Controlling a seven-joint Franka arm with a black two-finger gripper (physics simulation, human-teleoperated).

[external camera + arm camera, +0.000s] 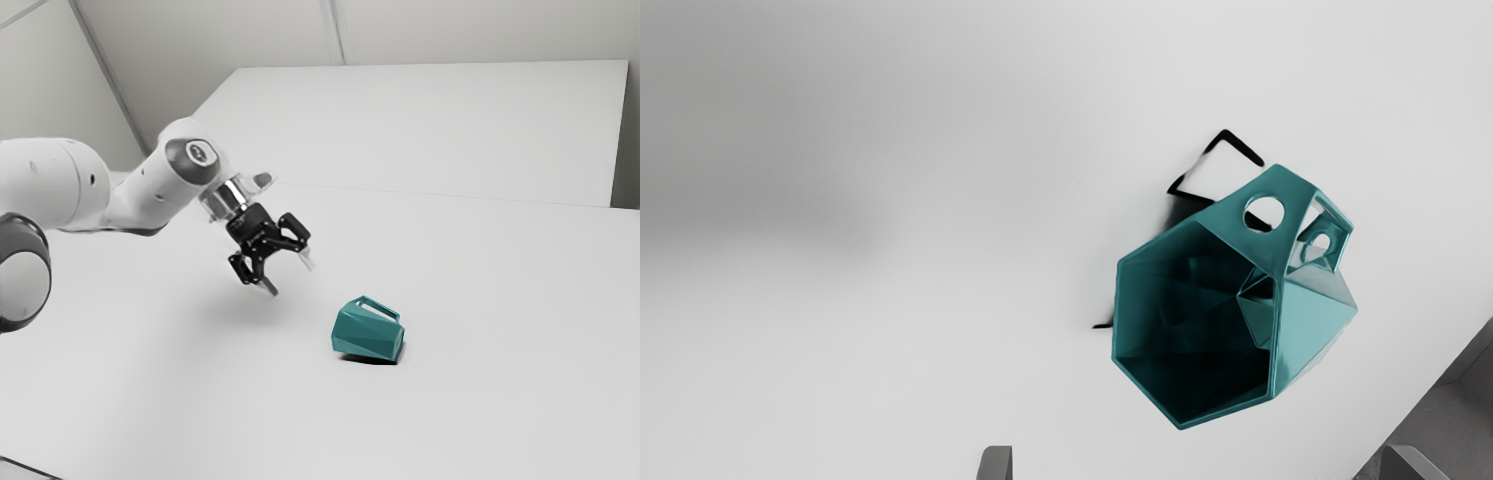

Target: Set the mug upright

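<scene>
Approach stage, judged by pose: hovered above the table [480, 420] with hand [290, 276] spread wide and empty, apart from the mug [368, 334] tipped on its side there, mouth [1193, 327] toward the hand. Called next for reaching, gripping and righting.

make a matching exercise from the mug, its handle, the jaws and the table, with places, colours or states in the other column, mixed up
Column one
1. mug
2. handle
3. jaws
4. table

Column two
A. whitish, beneath the mug
B. lying on its side
C. spread apart, clear of the mug
D. on the mug's upper side in the exterior view

Right pairs: 1-B, 2-D, 3-C, 4-A
</scene>
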